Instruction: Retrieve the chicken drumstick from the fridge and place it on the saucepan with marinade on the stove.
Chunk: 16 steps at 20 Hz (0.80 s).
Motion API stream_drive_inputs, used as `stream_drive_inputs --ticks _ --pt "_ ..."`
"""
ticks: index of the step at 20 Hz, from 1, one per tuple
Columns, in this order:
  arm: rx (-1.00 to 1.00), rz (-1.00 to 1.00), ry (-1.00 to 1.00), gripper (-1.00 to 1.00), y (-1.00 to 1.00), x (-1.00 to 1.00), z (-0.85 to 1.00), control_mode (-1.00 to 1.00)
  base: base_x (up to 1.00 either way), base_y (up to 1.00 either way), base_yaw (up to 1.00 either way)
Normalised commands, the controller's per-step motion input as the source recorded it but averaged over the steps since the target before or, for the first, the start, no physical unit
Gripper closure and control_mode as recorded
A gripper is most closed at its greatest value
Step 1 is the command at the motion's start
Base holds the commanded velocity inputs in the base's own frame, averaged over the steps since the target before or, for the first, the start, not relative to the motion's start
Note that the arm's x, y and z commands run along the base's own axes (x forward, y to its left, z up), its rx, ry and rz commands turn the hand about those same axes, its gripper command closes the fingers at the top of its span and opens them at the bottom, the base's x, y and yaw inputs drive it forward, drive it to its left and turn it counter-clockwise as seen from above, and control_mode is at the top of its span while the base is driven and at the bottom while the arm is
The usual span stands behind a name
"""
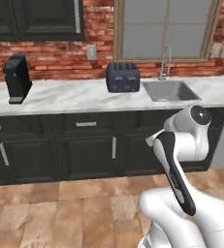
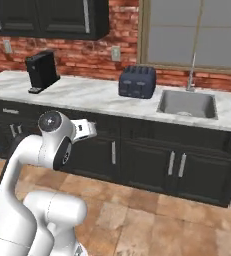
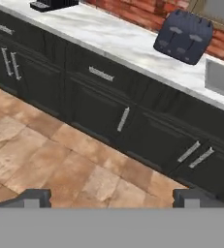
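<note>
Robot arm folded before a marble table, its hand spread wide and holding nothing.

Left base view: the white arm [image 1: 179,160] rises at 5 o'clock; on the table [image 1: 65,97] a black coffee machine [image 1: 17,78] stands at 10 o'clock, a dark toaster [image 1: 122,77] near 12, the sink [image 1: 170,90] just beside it at 1. Right base view: the arm bends at 8 o'clock below dark cabinets [image 2: 152,160]. Hand view: the hand [image 3: 111,197] shows two tips well apart at 6 o'clock over the tiled floor [image 3: 50,155], toaster at 1 o'clock. Neither the drumstick, fridge, saucepan nor stove can be placed.
</note>
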Motion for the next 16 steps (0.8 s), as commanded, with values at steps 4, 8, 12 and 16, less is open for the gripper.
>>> stream_drive_inputs --ticks 4,8,12,16 --pt "0.00 0.00 0.00 -1.00 0.00 0.00 0.00 1.00 0.00 0.00 1.00" --pt "0.00 0.00 0.00 -1.00 0.00 0.00 0.00 1.00 0.00 0.00 1.00" --pt "0.00 0.00 0.00 -1.00 0.00 0.00 0.00 1.00 0.00 0.00 1.00" --pt "0.00 0.00 0.00 -1.00 0.00 0.00 0.00 1.00 0.00 0.00 1.00"
